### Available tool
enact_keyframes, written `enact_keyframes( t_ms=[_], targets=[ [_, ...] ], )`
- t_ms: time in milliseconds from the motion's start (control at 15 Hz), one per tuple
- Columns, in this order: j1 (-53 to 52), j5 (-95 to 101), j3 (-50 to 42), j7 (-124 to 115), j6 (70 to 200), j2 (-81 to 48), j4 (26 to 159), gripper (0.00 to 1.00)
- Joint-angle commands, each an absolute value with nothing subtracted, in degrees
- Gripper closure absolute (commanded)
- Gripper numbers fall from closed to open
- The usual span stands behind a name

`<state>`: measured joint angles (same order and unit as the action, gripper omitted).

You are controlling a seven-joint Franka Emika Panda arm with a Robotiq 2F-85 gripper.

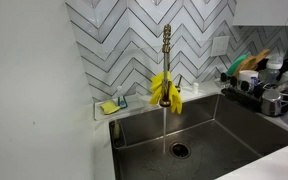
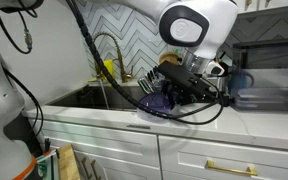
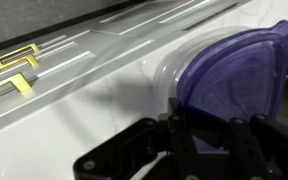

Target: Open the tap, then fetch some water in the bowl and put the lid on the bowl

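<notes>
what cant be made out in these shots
- How full the bowl is: wrist view, the purple lid covers it.
- Whether the gripper pinches the lid: wrist view, its own dark, blurred body hides the contact.
- Lower tap: an exterior view, the yellow gloves wrap it.
- Dish rack items: an exterior view, too small, cut by the right edge.

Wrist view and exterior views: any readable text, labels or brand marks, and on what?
None readable. The purple lid, clear bowl and tap show no lettering; the dish rack items are too small and blurred to tell.
</notes>
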<state>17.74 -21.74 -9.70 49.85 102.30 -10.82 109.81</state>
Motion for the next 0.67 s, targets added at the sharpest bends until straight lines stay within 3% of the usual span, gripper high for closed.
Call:
enact_keyframes(
  t_ms=[0,600],
  targets=[
    [17.2,-21.7,-10.1,48.2,103.0,-8.2,112.6,0.98],
    [16.8,-18.9,-10.9,43.3,104.4,-5.1,114.7,0.98]
  ],
)
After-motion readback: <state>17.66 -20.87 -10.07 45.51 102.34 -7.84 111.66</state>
